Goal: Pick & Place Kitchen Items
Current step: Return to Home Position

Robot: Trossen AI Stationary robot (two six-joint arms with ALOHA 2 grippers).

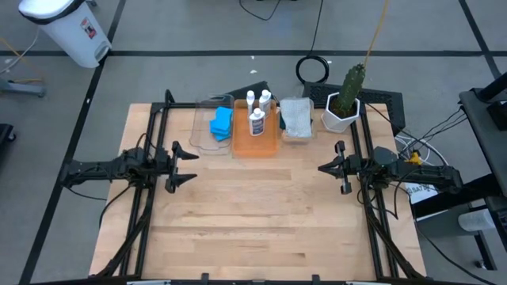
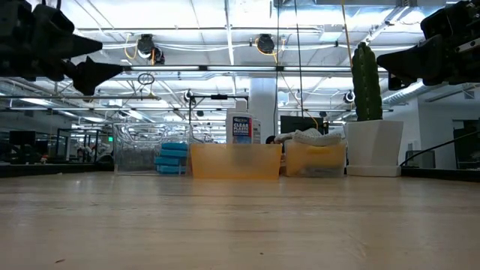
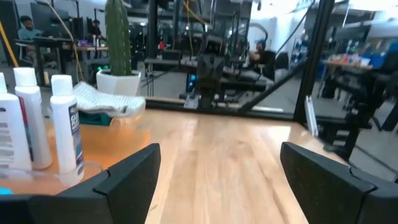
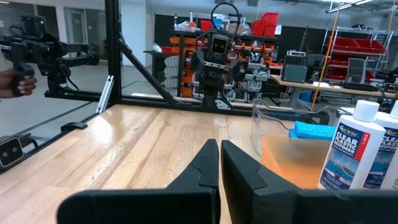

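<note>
Bench: pale wood-plank bench [image 1: 253, 214] on a workshop floor; bins in a row at upper centre of the overhead view.
Sponges: small bright blue sponges [image 1: 221, 123] stacked in clear rectangular plastic bin [image 1: 204, 141], leftmost.
Bottles: small white labelled bottles [image 1: 257, 119] upright in orange rectangular bin [image 1: 255, 146], middle.
Cloth: pale grey folded cloth [image 1: 295, 117] in 3rd bin [image 1: 297, 139], rightmost; dark teal-green cloth beneath it.
Left end effector [image 1: 192, 166]: mid-left, fingers apart, empty.
Right end effector [image 1: 323, 167]: mid-right, fingers together, empty.
Progress: every item that shows is binned; prob. only parking the arms remains.
</note>
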